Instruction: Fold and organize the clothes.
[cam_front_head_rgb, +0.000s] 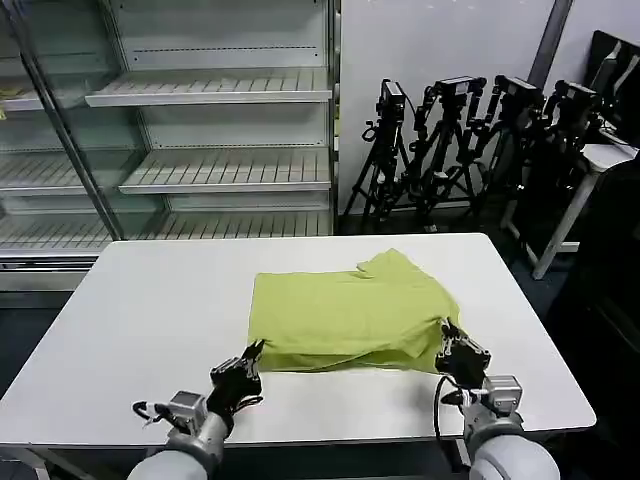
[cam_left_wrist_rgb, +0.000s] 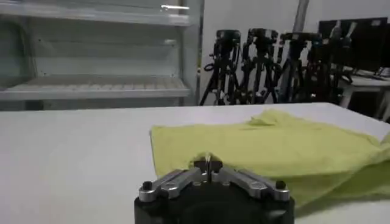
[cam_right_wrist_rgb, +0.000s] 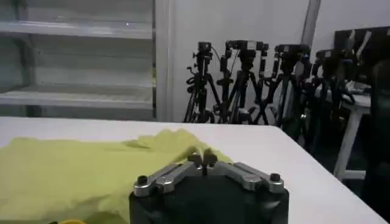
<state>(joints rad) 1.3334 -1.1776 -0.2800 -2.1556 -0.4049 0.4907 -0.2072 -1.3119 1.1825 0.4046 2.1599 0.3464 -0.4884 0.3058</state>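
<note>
Now folded T-shirt (cam_front_head_rgb: 350, 315) lies lengthwise across table (cam_front_head_rgb: 150, 310), sleeve pointing away.

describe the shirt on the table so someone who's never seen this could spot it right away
Start at the white table in front of the bare shelving, with camera tripods behind it. On its middle, toward the right, lies the T-shirt, folded into a rough rectangle with one sleeve poking out at the far edge. It is lime yellow-green, the sole brightly coloured thing on the table.
</note>
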